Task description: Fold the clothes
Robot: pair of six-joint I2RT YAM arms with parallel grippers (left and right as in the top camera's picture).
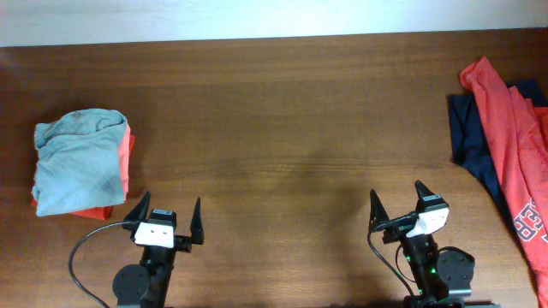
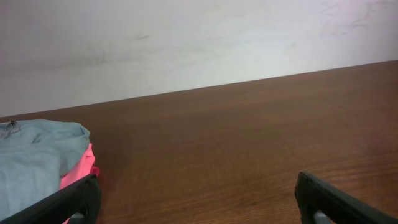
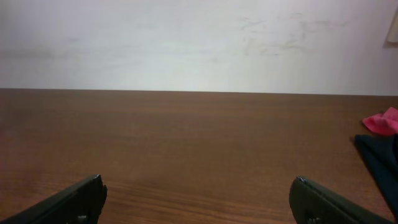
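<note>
Roughly, the folded grey-blue T-shirt [image 1: 77, 162] lies lengthwise near-to-far.

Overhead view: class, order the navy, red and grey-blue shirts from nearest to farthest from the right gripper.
1. Navy shirt, right edge, closest to the right gripper.
2. Red shirt, lying over it, further right.
3. Grey-blue shirt, far left.

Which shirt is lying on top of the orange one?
The pale grey-blue shirt at the left; the orange shirt peeks out beneath it. The red shirt and navy shirt lie far right.
</note>
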